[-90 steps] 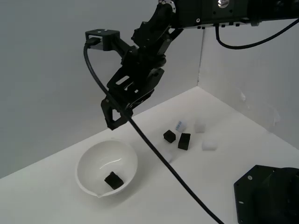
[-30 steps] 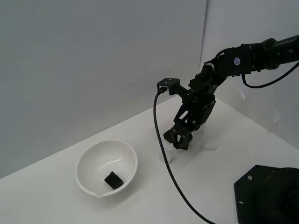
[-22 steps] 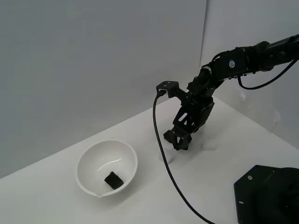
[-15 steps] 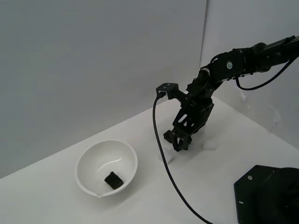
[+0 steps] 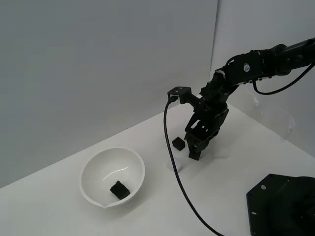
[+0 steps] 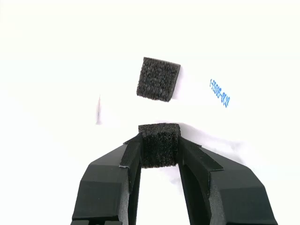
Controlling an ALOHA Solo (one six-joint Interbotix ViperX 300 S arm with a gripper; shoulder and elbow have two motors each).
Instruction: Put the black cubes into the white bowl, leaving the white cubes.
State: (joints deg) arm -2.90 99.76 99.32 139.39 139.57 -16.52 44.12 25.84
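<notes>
Your gripper (image 6: 159,143) is clamped on a black foam cube (image 6: 159,145), both pads flat against its sides, well off to the exterior view's right of the white bowl (image 5: 93,169). Before carrying, lift straight up so you don't nudge the second loose black cube (image 6: 158,78) lying just beyond it. One black cube (image 5: 119,189) already sits inside the bowl. Travel high over the bowl's rim and release low above its middle.

I work in a bare lab test booth: a plain white desk (image 5: 59,206) boxed in by blank grey-white walls (image 5: 98,64) meeting at the far corner, my black cable (image 5: 170,147) trailing across it.
</notes>
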